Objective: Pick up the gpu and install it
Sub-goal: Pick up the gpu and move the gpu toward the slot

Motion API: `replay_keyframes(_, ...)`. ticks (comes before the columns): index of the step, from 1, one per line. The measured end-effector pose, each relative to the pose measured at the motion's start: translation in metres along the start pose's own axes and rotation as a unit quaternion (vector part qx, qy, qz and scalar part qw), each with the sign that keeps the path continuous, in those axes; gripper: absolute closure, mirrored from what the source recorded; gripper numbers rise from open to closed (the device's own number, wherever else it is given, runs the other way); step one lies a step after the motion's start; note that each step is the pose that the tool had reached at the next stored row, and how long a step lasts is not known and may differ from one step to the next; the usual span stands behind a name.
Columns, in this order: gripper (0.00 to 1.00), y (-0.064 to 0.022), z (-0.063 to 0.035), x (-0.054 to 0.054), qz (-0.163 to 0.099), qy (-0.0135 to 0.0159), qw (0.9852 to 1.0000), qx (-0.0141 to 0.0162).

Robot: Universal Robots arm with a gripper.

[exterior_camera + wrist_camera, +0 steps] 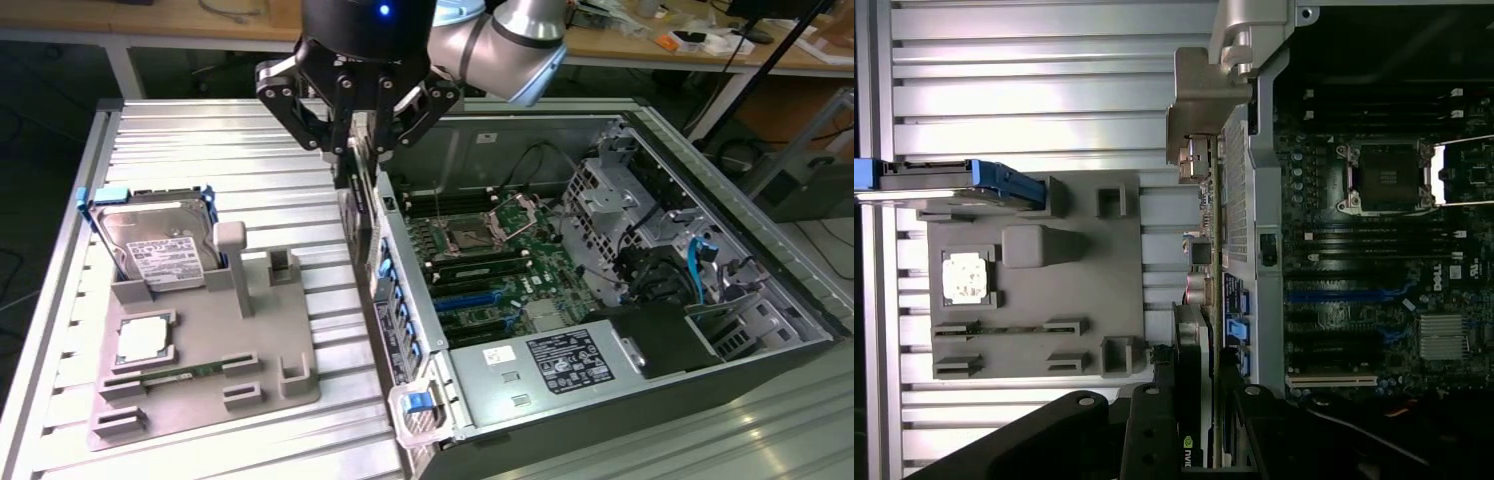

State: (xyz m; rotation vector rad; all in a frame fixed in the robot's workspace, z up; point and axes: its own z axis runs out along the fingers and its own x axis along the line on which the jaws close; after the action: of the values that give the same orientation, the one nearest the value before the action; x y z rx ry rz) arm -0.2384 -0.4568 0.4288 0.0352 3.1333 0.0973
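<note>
Both jaws clamp the gpu (358,200) upright beside the case (627,430)

Arm (514,40) bent over, jaws pointing down, gripping tight

On my exterior feed: holder tray (274,335) on the slatted table (227,160), open case (641,420) at its 3 o'clock; hard drive (160,250) stands in the tray at 11 o'clock, processor (143,340) at 8, memory stick (180,375) at 7; gripper (356,155) clamps the gpu (1188,430) above the case wall nearest the tray.
</note>
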Motion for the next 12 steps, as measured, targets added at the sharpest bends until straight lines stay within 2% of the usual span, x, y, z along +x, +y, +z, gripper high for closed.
replay_keyframes(12, 0.73, 0.0003, 0.0001, -0.014, 0.0, 0.0, 1.0, 0.0)
